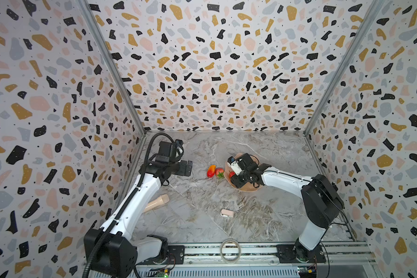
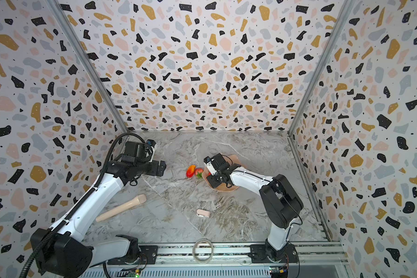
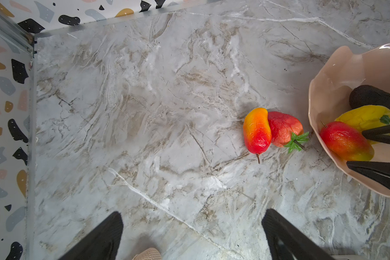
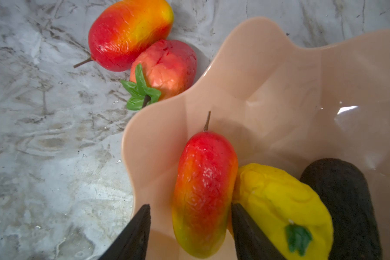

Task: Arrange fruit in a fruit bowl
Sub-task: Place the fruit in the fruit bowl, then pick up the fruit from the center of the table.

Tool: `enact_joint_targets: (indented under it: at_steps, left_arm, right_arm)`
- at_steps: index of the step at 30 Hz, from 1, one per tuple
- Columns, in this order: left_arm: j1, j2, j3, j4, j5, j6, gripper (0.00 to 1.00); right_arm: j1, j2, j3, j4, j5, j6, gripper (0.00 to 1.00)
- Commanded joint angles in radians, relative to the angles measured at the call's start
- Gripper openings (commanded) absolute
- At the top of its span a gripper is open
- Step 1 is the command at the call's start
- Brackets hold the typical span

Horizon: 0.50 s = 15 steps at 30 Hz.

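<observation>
The peach-pink fruit bowl (image 1: 247, 188) (image 2: 223, 189) (image 3: 338, 74) (image 4: 268, 78) stands right of centre. Inside it lie a red-yellow mango (image 4: 204, 191) (image 3: 345, 140), a bumpy yellow fruit (image 4: 279, 202) (image 3: 367, 117) and a dark oval fruit (image 4: 342, 198) (image 3: 369, 96). My right gripper (image 4: 190, 206) (image 1: 236, 178) is open over the bowl and straddles the mango, with a gap at one finger. A second mango (image 1: 211, 171) (image 2: 190, 171) (image 3: 257, 131) (image 4: 128, 33) and the strawberry (image 1: 219, 172) (image 3: 283, 128) (image 4: 167, 67) touch each other on the table, just left of the bowl. My left gripper (image 3: 193, 212) (image 1: 189, 167) hangs open and empty further left.
A beige cylinder (image 1: 158, 202) (image 2: 123, 208) lies near the left arm. A small pale pink clip (image 1: 227, 213) (image 2: 203, 213) sits on the marble in front of the bowl. A clear tape ring (image 1: 230, 250) rests on the front rail. Patterned walls close three sides.
</observation>
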Motion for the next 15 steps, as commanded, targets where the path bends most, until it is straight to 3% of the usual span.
enact_joint_targets:
  at_steps: [1,8,15]
  left_arm:
    - [-0.006,0.006,0.015,0.018,0.010,-0.005,1.00]
    - [-0.006,0.014,0.027,0.019,0.016,-0.005,0.99]
    - [-0.008,0.010,0.029,0.017,0.018,-0.003,1.00]
  right_arm:
    - [0.012,-0.070,0.035,-0.016,0.005,-0.016,0.61]
    - [0.054,-0.117,0.070,0.040,-0.065,-0.031,0.71]
    - [0.071,0.018,0.173,0.078,-0.085,-0.053,0.83]
